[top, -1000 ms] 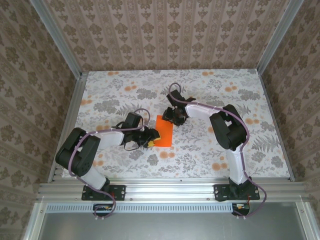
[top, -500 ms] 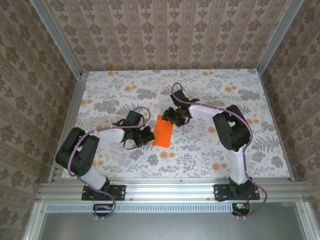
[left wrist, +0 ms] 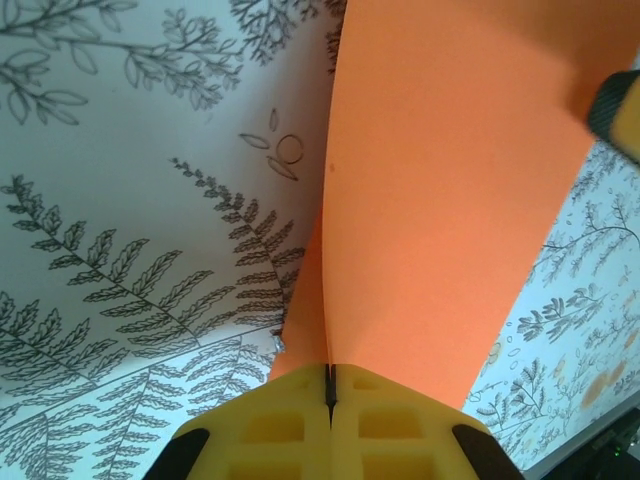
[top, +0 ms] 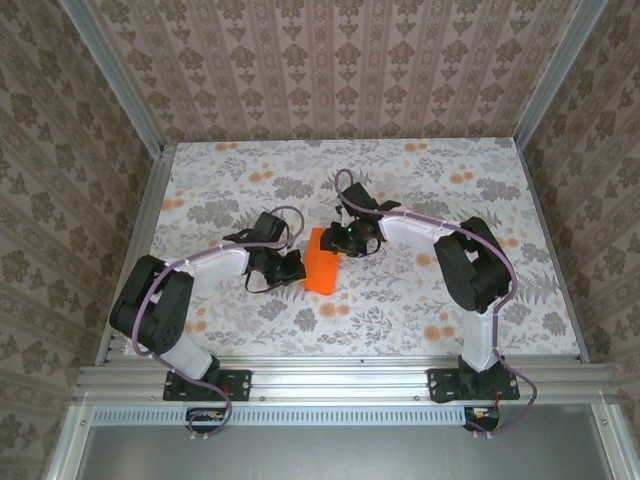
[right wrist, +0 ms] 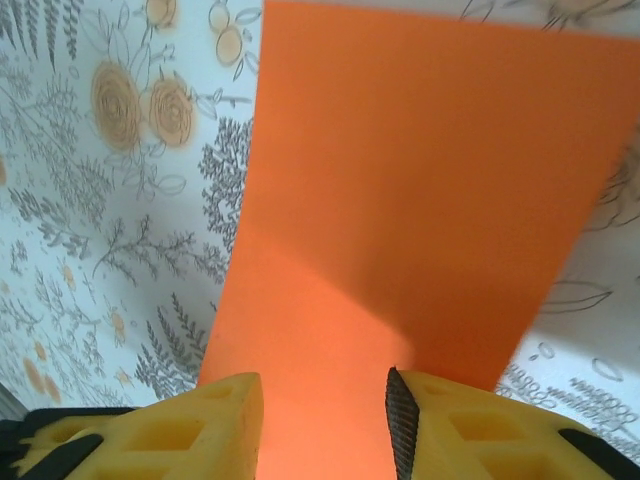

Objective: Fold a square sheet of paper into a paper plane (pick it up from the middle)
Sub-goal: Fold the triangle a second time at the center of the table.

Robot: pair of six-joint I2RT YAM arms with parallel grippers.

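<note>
The square sheet of paper (top: 322,264) is bright orange and sits mid-table, bowed up off the floral cloth. My left gripper (top: 296,268) is at its left edge. In the left wrist view its yellow fingers (left wrist: 330,385) are pressed together on the sheet's (left wrist: 450,200) edge, and the paper rises away from them. My right gripper (top: 338,240) is at the sheet's far right corner. In the right wrist view its jaws (right wrist: 325,410) stand apart with the orange sheet (right wrist: 400,200) running under the gap. No paper plane is in view.
The floral tablecloth (top: 450,300) stretches to both sides and towards the back. Patterned walls (top: 330,70) and aluminium posts (top: 140,110) close in the table on three sides. A metal rail (top: 330,380) runs along the near edge.
My left gripper has shut on the sheet's left edge and drawn it slightly leftward, so the flat sheet now bows. My right gripper has shifted left over the sheet, its jaws narrower.
</note>
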